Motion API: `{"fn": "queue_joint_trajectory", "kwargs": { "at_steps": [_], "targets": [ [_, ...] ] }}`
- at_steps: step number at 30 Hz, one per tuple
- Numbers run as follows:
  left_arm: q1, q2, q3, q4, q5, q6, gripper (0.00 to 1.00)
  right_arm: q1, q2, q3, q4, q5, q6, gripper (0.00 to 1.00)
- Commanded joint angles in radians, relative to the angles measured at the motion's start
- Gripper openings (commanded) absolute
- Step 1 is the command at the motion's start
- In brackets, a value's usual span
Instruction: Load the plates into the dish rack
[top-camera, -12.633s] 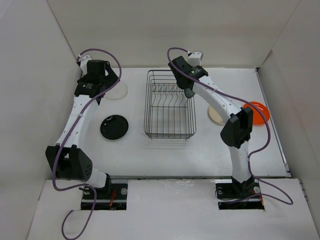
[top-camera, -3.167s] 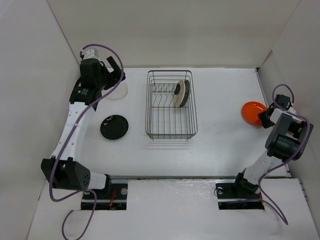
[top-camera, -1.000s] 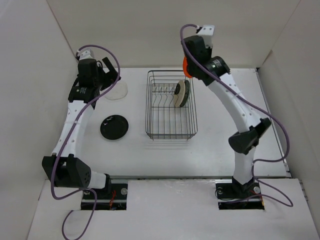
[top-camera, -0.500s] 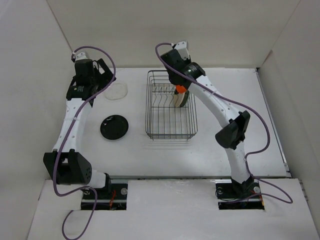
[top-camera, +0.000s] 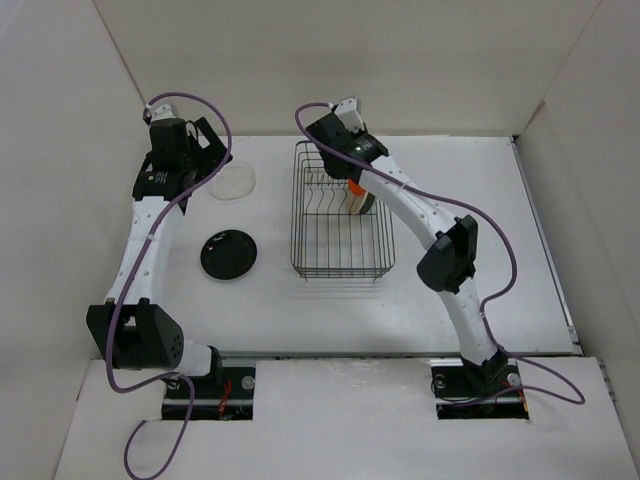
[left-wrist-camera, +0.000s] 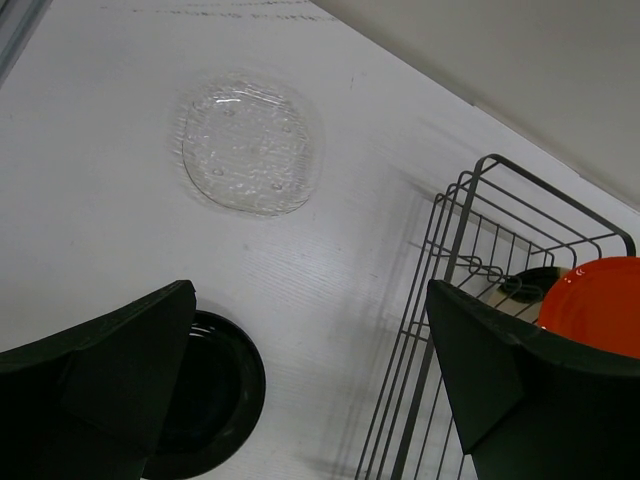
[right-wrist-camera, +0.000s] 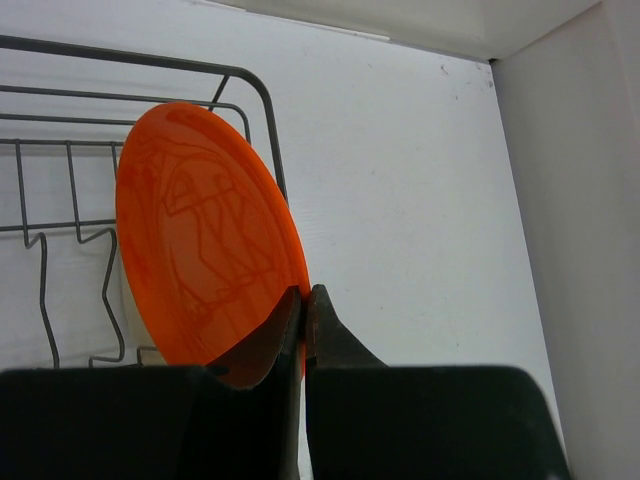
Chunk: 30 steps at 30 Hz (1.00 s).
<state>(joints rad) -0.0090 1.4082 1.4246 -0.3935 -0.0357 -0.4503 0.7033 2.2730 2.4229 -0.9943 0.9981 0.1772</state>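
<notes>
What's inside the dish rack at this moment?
The orange plate, upright, its rim pinched by the right gripper. Beside it, other plates, mostly covered by that arm; their number is unclear, as is whether the orange one touches the prongs.

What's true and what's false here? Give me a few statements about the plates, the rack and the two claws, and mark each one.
1. The right gripper is shut on the orange plate. True.
2. The black plate lies flat on the table, left of the dish rack in the top view. True.
3. The orange plate lies flat on the table. False: it is held on edge at the dish rack.
4. The left gripper grips the clear glass plate. False: it is open and empty, and that plate lies on the table.
</notes>
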Motion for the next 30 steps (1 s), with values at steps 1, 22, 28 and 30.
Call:
{"fn": "queue_joint_trajectory", "kwargs": {
  "at_steps": [1,22,28,30],
  "targets": [
    [0.007,-0.011,0.034,0.016,0.002,0.007,1.0,0.022,0.0,0.054,0.065,0.085,0.007,0.0],
    [0.007,-0.02,0.034,0.016,0.03,0.007,1.0,0.041,0.049,0.074,0.092,0.175,0.007,0.0],
    [0.007,-0.02,0.034,0.016,0.03,-0.002,1.0,0.05,0.06,0.074,0.092,0.157,0.007,0.0],
    [0.007,-0.02,0.034,0.016,0.03,-0.002,1.0,0.05,0.071,0.074,0.092,0.146,0.007,0.0]
  ]
}}
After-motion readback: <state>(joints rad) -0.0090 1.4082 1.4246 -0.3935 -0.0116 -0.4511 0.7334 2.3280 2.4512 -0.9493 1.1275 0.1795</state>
